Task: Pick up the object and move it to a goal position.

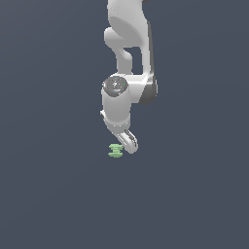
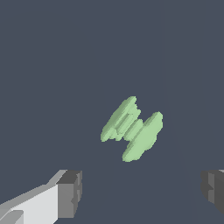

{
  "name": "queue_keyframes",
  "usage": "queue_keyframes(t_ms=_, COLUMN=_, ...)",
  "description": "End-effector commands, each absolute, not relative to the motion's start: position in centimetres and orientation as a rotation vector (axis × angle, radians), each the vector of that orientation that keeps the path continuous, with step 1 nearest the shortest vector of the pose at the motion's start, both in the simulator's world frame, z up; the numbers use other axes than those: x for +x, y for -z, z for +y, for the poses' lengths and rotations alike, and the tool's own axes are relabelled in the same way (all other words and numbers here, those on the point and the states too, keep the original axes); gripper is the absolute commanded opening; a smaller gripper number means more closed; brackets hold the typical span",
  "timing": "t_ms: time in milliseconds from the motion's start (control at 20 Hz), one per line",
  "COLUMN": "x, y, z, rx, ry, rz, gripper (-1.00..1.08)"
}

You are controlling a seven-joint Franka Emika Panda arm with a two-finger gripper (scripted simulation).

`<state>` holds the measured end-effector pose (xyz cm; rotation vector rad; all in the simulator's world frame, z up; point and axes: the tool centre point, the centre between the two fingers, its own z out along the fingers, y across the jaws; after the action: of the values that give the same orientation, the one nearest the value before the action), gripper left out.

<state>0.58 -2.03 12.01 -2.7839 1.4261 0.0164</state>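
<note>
Spread gripper [image 2: 140, 192] near green object [image 2: 132, 129].

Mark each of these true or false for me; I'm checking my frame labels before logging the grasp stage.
1. The end effector is open. True.
2. The green ridged object is clamped between the fingers. False: it sits apart from both.
3. The object is red. False: it is light green.
4. In the exterior view, the object lies toward the view's left of the fingertip. True.
</note>
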Motion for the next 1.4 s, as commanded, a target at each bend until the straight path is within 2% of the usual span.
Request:
queue_keyframes(t_ms=0, x=0.7, y=-11.6, z=-2.3, rx=-2.729, ry=-0.017, rz=1.532, gripper=1.00)
queue_keyframes(t_ms=700, x=1.1, y=-9.8, z=-3.6, rx=-2.378, ry=-0.009, rz=2.047, gripper=1.00)
queue_keyframes(t_ms=1350, x=1.3, y=-9.1, z=-4.2, rx=-2.203, ry=0.000, rz=2.240, gripper=1.00)
